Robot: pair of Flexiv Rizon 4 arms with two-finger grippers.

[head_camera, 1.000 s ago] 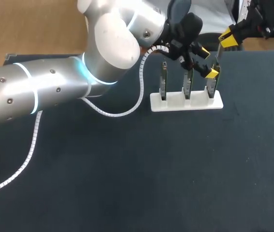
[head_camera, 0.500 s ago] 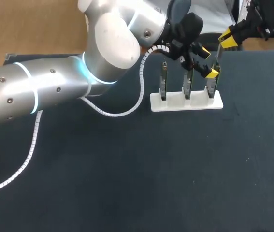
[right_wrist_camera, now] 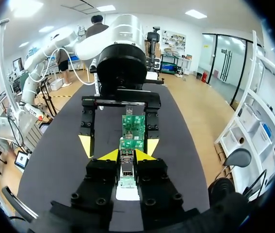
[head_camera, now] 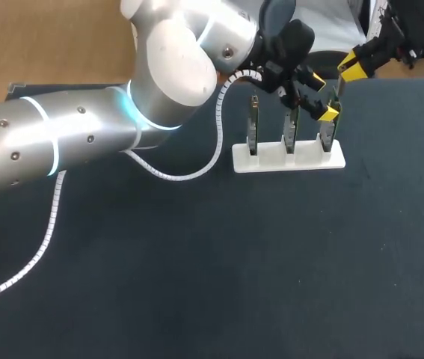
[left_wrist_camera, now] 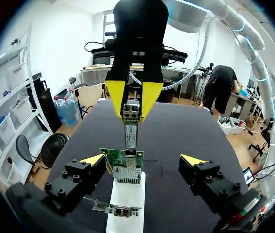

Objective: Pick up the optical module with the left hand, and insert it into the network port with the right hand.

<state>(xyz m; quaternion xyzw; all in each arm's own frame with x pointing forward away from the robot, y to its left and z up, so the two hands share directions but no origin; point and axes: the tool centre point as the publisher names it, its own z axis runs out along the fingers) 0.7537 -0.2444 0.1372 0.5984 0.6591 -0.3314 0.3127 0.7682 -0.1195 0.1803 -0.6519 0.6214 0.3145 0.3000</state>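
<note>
One white stand [head_camera: 288,158] is seen with three upright network cards [head_camera: 291,129]. The left gripper [head_camera: 321,96] is spread open around the rightmost card. One optical module [left_wrist_camera: 131,130] is clamped in the right gripper [left_wrist_camera: 132,99], directly above that card's network port [left_wrist_camera: 130,156]. Against the earlier frame, the right gripper is shifted slightly; the left arm is unchanged.

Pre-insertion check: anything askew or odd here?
Nothing stands out. Three cards stand upright in the white stand; right tool holds the optical module in line with the port of the end card, open left tool flanking it.
</note>
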